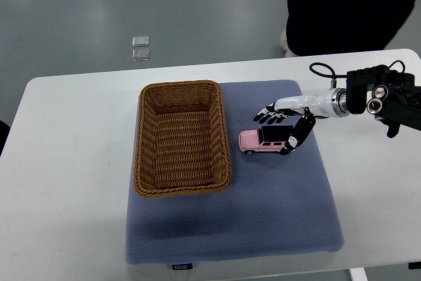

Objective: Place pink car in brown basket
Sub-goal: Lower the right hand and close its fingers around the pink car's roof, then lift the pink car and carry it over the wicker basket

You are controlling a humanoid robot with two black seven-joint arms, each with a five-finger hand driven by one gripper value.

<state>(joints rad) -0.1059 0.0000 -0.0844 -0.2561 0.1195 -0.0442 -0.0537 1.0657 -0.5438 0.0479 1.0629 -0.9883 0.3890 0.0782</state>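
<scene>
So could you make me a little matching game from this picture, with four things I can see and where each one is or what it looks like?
Things:
1. pink car
2. brown basket
3. right robot hand
4. blue mat

Descriptions:
A. spread flat under the basket and the car
B. reaching in from the right edge, fingers around the toy
C. empty, on the left part of the mat
D. small, black roof, just right of the basket

Pairs: 1-D, 2-C, 3-B, 4-A
</scene>
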